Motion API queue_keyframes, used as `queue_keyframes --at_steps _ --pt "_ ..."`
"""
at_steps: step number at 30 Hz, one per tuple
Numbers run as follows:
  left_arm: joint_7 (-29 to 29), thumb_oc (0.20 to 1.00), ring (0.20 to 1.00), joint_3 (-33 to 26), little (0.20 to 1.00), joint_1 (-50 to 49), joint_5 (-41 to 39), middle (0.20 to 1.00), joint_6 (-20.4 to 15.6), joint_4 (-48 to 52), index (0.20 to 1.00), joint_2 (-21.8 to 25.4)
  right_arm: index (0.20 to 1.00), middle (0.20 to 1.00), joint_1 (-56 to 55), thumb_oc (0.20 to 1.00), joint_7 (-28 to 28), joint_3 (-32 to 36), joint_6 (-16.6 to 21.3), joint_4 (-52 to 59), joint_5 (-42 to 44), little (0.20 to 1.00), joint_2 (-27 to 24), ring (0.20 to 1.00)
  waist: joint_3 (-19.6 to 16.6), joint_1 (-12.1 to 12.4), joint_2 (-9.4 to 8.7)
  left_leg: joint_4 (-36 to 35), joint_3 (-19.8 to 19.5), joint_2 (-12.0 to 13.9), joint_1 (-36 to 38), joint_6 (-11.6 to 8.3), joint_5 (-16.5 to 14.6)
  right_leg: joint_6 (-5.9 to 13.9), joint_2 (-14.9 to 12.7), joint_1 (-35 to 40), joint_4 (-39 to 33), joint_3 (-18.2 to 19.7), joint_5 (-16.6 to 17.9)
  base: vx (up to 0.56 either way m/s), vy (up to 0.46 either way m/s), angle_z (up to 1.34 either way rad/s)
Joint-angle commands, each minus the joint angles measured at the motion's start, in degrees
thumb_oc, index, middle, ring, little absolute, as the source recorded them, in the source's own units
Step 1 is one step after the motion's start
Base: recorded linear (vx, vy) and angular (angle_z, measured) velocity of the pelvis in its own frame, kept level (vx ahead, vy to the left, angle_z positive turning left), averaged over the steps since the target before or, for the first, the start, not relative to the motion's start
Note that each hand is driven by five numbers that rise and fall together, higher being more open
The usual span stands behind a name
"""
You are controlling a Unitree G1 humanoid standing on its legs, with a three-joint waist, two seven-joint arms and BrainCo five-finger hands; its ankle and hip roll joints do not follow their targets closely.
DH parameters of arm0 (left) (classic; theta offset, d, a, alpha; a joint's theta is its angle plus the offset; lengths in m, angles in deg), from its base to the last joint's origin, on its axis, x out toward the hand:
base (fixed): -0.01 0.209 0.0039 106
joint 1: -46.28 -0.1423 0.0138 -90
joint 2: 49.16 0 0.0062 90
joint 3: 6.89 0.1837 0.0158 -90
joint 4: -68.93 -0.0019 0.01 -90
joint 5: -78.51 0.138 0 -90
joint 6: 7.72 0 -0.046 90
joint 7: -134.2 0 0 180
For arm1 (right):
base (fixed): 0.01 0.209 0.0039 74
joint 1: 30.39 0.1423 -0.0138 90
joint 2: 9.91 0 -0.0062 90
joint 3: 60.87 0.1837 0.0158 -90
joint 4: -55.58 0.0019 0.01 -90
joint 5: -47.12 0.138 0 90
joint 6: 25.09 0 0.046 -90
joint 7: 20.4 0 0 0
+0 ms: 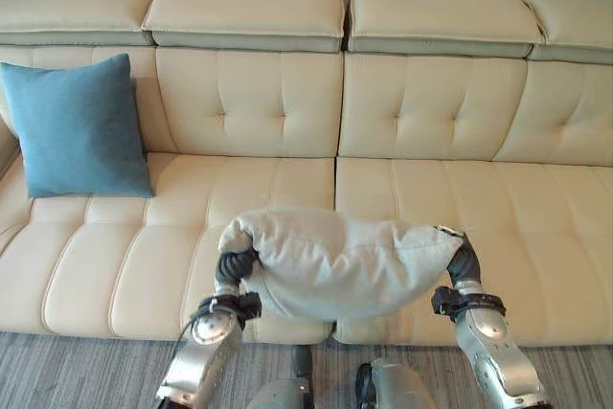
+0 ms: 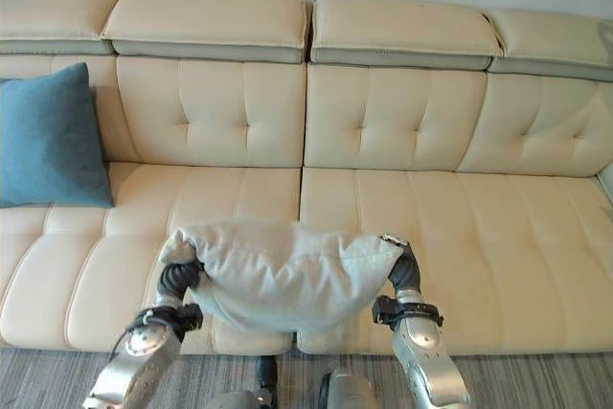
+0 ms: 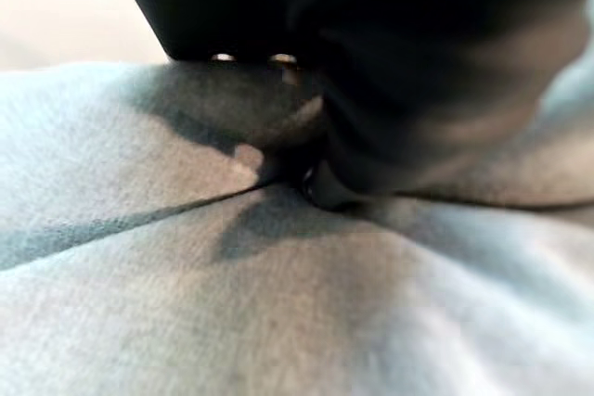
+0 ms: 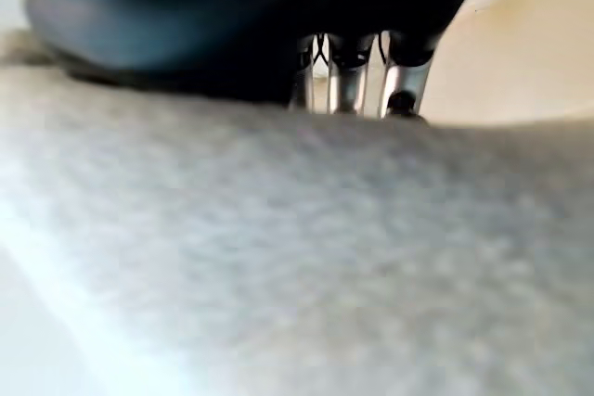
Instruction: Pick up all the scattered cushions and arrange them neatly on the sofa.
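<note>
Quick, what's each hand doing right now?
Left hand: holding up the grey cushion by its left end.
Right hand: same cushion, holding up its right end.

Left hand (image 1: 233, 268) and right hand (image 1: 464, 262) raised, well apart.

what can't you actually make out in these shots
- Left hand: in both eye views its fingers are buried in the light grey cushion; its wrist view gives dark cover against fabric, so the exact finger positions are unreadable.
- Right hand: fingers run behind the cushion's edge in its wrist view; the parts behind it are hidden there.
- Blue cushion: cut off by the left edge in the right eye view.
- Sofa: both ends cut off by the view edges.
</note>
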Motion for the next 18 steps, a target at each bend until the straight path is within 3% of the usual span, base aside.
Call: queue_keyframes --at_steps 1,4,11,18 --pt "1.3 0.2 0.2 1.2 0.2 2.2 2.2 0.2 -5.0 5.4 0.2 -1.7 0.2 0.2 5.0 0.2 -1.0 -2.6 3.4 1.7 -0.3 0.2 1.1 0.2 -4.0 0.6 -0.86 -0.5 1.2 2.3 0.2 -4.34 -5.1 -0.02 2.5 5.8 -21.4 -0.5 8.2 0.12 -0.023 -0.26" --pt "0.8 0.2 0.2 0.8 0.2 1.8 2.7 0.2 -4.6 4.5 0.2 -1.8 0.2 0.2 4.2 0.2 -1.7 -2.9 2.8 1.7 -0.8 0.2 1.0 0.2 -4.5 0.8 -1.56 -0.5 0.9 2.2 1.2 -4.58 -5.3 0.54 3.0 8.3 -28.0 1.1 9.2 0.16 -0.059 -0.31" --pt "0.9 0.2 0.2 2.7 0.2 4.9 3.3 0.2 -4.4 1.6 0.2 -3.3 0.2 0.2 8.9 0.2 -3.0 -4.0 2.3 -0.3 -2.4 0.2 0.8 0.2 -6.8 0.7 -1.92 -0.5 0.7 2.4 3.0 -5.18 -6.7 -0.04 3.4 13.3 -33.0 -1.4 9.7 0.18 -0.081 0.04" --pt "-8.2 0.2 0.2 4.2 0.2 24.2 4.9 0.2 -5.5 -9.2 0.2 -4.4 0.2 0.2 28.9 0.2 -9.8 -8.6 1.3 -8.9 -4.1 0.2 -0.1 0.2 -5.0 0.4 -1.11 -0.5 0.1 2.8 1.0 -5.71 -6.6 -1.09 3.7 11.4 -32.1 -1.8 8.3 0.04 -0.056 0.05"
